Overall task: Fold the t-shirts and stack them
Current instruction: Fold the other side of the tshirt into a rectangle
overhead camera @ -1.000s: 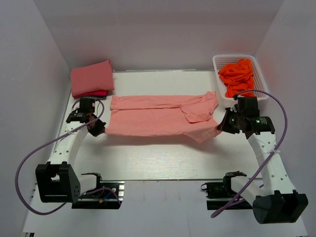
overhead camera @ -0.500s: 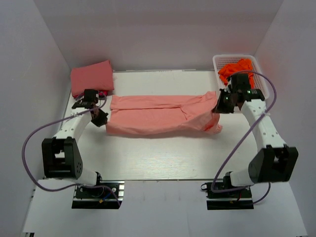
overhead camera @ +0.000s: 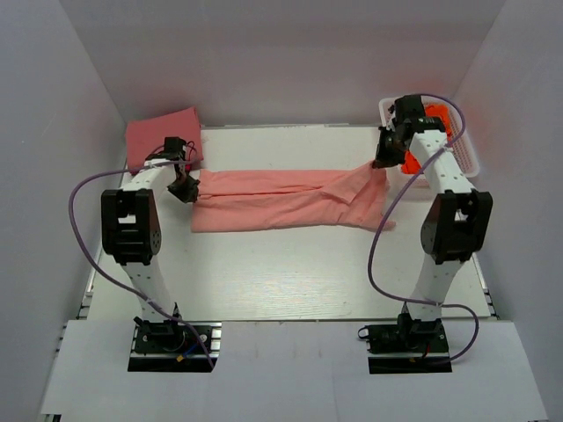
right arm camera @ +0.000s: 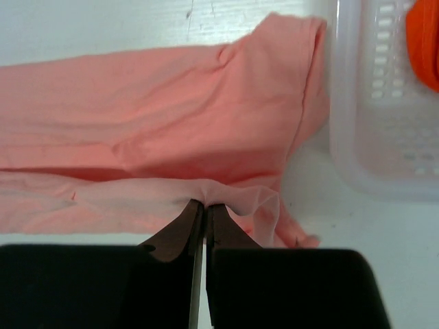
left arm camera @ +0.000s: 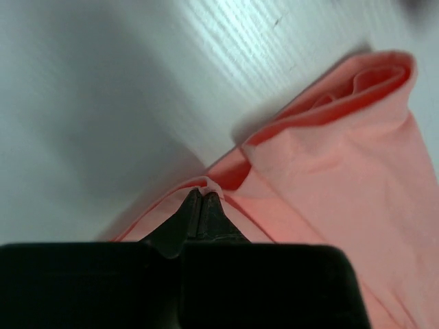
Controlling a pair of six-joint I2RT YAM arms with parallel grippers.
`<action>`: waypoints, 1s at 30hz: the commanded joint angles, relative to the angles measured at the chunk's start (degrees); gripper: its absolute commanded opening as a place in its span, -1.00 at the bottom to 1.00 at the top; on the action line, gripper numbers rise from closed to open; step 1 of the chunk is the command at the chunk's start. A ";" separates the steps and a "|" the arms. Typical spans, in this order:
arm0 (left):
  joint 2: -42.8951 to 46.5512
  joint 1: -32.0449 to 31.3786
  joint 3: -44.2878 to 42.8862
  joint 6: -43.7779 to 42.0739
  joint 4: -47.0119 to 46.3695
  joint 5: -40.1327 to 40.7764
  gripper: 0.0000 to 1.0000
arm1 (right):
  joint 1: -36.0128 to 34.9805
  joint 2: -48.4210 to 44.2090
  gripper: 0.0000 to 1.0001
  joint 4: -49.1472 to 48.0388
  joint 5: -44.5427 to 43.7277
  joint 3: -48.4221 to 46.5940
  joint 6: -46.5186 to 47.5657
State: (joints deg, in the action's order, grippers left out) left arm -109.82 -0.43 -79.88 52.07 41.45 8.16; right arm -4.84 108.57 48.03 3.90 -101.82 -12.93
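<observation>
**Top view.** The salmon t-shirt (overhead camera: 281, 200) is laid across the middle of the table (overhead camera: 281, 272), its long axis running left to right. It is held at the left end by the left gripper (overhead camera: 186, 187) and at the right end by the right gripper (overhead camera: 382, 161). Both have been carried toward the top of the frame since half a second ago, and the band is narrower.

**Left wrist view.** The jaws are clenched on a pinched fold.

**Right wrist view.** The jaws are clenched on a thin edge, left of the white basket (right arm camera: 374, 137).
</observation>
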 commanded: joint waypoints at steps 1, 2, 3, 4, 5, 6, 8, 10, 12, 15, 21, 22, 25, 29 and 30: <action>-1.88 0.43 -3.80 1.63 0.66 3.00 -1.00 | 0.36 4.96 -1.00 -0.74 -2.32 -6.02 3.69; -2.76 0.43 -5.71 1.63 0.65 2.30 -1.00 | 0.53 7.33 -1.00 -1.01 -0.41 -7.67 4.31; -3.81 0.43 -6.86 1.63 0.65 2.30 -1.00 | 0.62 8.66 -1.00 -0.84 0.31 -10.48 6.06; -5.21 0.43 -7.83 1.63 1.78 2.30 -0.34 | 0.62 11.54 -0.93 -0.66 0.93 -12.68 7.12; -5.23 0.43 -9.67 0.93 2.40 2.30 0.15 | 0.45 13.92 -0.78 0.56 1.80 -13.74 7.74; -6.01 0.43 -10.47 0.92 3.19 2.99 0.73 | 0.53 15.08 -0.36 0.92 1.38 -16.54 8.00; -6.02 0.43 -11.27 -0.39 3.72 3.53 1.00 | 0.62 17.98 0.16 1.71 1.55 -18.76 8.62; -4.36 0.43 -11.79 -1.00 4.43 3.53 1.00 | 0.54 17.47 0.48 1.98 3.03 -19.03 8.62; -1.38 -0.36 -11.27 -1.88 3.73 4.22 1.00 | 0.18 15.10 0.75 0.67 5.66 -16.33 8.71; 2.32 -0.89 -8.81 -3.90 1.89 1.62 1.00 | 0.10 7.19 0.81 -3.36 7.26 -3.52 7.75; 10.06 -2.73 2.17 -8.30 -11.11 -12.17 1.00 | 0.18 -12.06 0.81 -9.09 3.76 23.99 4.06; 10.06 -3.26 3.75 -8.30 -11.91 -13.34 1.00 | 0.18 -16.16 0.81 -9.53 1.48 28.30 4.14; 7.26 -5.36 4.29 -8.83 -13.15 -16.34 1.00 | 0.45 -19.44 0.81 -9.97 -5.98 34.05 4.75; 3.21 -6.60 4.29 -9.54 -12.27 -16.35 1.00 | 0.62 -18.84 0.68 -10.33 -10.22 37.04 6.16; 3.21 -6.60 4.29 -9.54 -11.66 -15.73 1.00 | 0.71 -18.23 0.68 -11.72 -11.19 38.00 8.25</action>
State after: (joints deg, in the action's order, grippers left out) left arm -106.41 -6.63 -76.31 43.77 29.93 -5.98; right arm -4.49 89.84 40.14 -1.34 -65.01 -7.07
